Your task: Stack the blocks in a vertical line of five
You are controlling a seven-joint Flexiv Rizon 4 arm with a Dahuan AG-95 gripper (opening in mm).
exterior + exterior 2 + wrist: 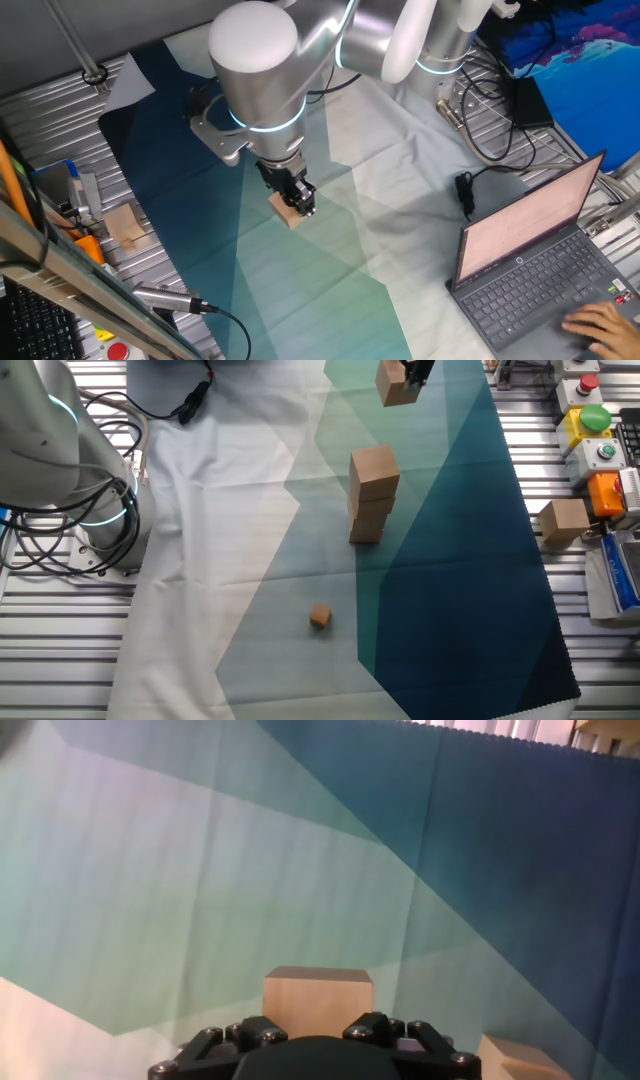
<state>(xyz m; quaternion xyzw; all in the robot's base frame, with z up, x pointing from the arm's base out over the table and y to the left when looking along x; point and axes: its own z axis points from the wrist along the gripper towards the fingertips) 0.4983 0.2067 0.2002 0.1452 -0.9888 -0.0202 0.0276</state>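
My gripper point(297, 197) is shut on a light-brown wooden block point(287, 213) and holds it in the air above the blue-green cloth. In the other fixed view the gripper point(413, 370) and the held block point(396, 384) sit at the top edge, beyond a stack of blocks point(371, 495) that looks three high. The hand view has the held block point(318, 1002) between the gripper point(318, 1023) jaws. Another block's top point(520, 1061) pokes in at the lower right.
A much smaller wooden cube point(319, 617) lies on the cloth nearer than the stack. A paler block point(563, 521) rests on the metal table beside the button boxes point(592, 420). An open laptop point(530, 262) with a person's hand point(603, 322) on it, and cables point(490, 130), lie at the right.
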